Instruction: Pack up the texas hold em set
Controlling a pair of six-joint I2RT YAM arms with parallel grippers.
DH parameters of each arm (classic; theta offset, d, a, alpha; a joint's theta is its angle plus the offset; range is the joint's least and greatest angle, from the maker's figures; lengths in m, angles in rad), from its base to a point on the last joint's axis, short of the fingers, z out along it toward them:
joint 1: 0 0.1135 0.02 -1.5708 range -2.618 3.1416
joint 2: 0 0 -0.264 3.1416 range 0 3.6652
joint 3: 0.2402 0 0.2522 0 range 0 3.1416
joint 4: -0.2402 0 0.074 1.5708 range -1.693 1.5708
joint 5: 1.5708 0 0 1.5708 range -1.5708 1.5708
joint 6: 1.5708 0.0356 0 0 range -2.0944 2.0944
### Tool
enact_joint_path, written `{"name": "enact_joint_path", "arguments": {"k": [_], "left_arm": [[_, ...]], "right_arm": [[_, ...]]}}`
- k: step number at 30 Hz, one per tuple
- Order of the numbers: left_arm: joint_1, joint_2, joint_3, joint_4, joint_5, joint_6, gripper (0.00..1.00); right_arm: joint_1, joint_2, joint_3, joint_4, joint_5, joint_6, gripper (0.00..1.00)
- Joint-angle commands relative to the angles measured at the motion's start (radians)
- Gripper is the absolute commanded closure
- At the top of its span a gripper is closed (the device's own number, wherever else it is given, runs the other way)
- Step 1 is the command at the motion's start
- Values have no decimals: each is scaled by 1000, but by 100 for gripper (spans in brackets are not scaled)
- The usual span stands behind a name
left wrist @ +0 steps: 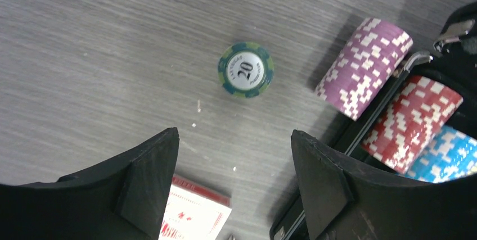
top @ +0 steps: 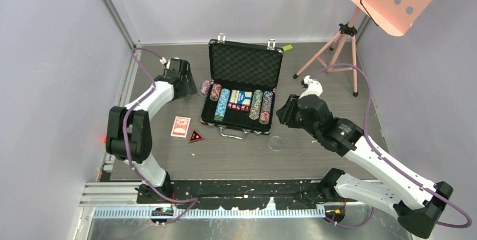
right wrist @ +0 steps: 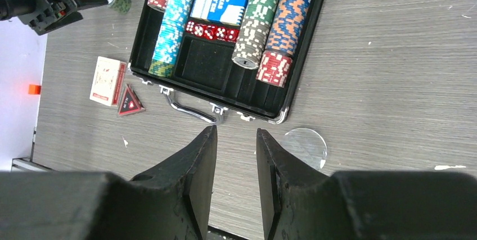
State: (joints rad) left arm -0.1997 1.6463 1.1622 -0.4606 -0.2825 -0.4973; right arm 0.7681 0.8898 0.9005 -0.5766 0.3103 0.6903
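Hovering the left jaws over the counter (top: 236, 158), I have them spread wide and gripping nothing. That is the spread I would want for straddling a stack of chips. The small green chip stack (left wrist: 246, 69) stands upright on the counter ahead of the tips. It lines up with the gap but sits outside it, touching neither side.

Just right of it, the purple chip stack (left wrist: 363, 68) lies on its side outside the left wall of the briefcase (top: 245, 63). It seems to lean on the rim, though I can't be sure. The red chip stack (left wrist: 413, 122) is already in the first groove inside.

The case sits mid-counter with its lid up at the back, so every slot is open to me. The stacks inside lie on their sides in the grooves, I reckon so the lid can shut flat. The dice (right wrist: 212, 31) sit in a row in the middle, with an empty pocket (right wrist: 205, 63) in front of them.

The card deck (top: 180, 126) and the red triangle (top: 196, 136) lie flat near the front left corner, well behind my left jaws.

My right jaws are parted only narrowly, with nothing between them. They sit off the front right corner, apart from the left side's work, aimed at the right part of the case. The clear disc (right wrist: 305, 145) lies flat just beside them, the nearest loose piece.
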Motion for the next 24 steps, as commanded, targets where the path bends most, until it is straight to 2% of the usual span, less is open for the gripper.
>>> {"name": "enact_joint_path", "arguments": {"k": [1, 6, 9, 12, 15, 17, 24], "left_arm": [[25, 73, 5, 134, 49, -47, 23], [60, 146, 38, 148, 94, -57, 23], [72, 177, 57, 150, 114, -69, 28], [83, 184, 65, 148, 131, -87, 39], [83, 149, 50, 164, 143, -93, 54], [83, 112, 39, 158, 161, -92, 58], [83, -56, -28, 100, 256, -103, 59]], "right_arm": [[-3, -29, -14, -20, 21, -10, 62], [-3, -33, -18, -33, 27, -16, 62], [-3, -22, -18, -29, 25, -18, 62], [-3, 5, -7, -27, 13, -24, 62], [-3, 26, 4, -27, 5, -27, 62], [-3, 31, 6, -25, 1, -28, 62], [-4, 44, 5, 2, -36, -46, 62]]}}
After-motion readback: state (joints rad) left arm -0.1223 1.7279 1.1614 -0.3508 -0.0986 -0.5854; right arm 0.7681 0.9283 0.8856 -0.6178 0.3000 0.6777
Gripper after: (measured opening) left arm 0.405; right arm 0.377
